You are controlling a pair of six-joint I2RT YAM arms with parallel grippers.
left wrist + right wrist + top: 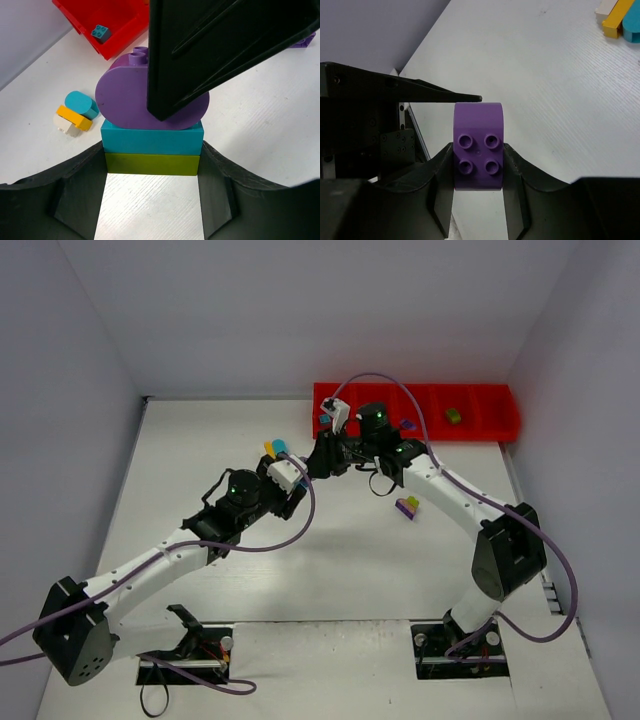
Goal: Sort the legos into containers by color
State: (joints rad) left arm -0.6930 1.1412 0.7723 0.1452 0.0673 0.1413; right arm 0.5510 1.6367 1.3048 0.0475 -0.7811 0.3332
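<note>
Purple brick was clamped in right jaws, teal-olive pair in left jaws; straight, untwisted separation was judged best.

The left arm stretches forward and right from its base, and the right arm bends at the elbow and leans left; the wrists meet over mid-table. The left gripper clamps the foot of a stack; the right gripper pinches the purple brick on top, one finger on each side.
</note>
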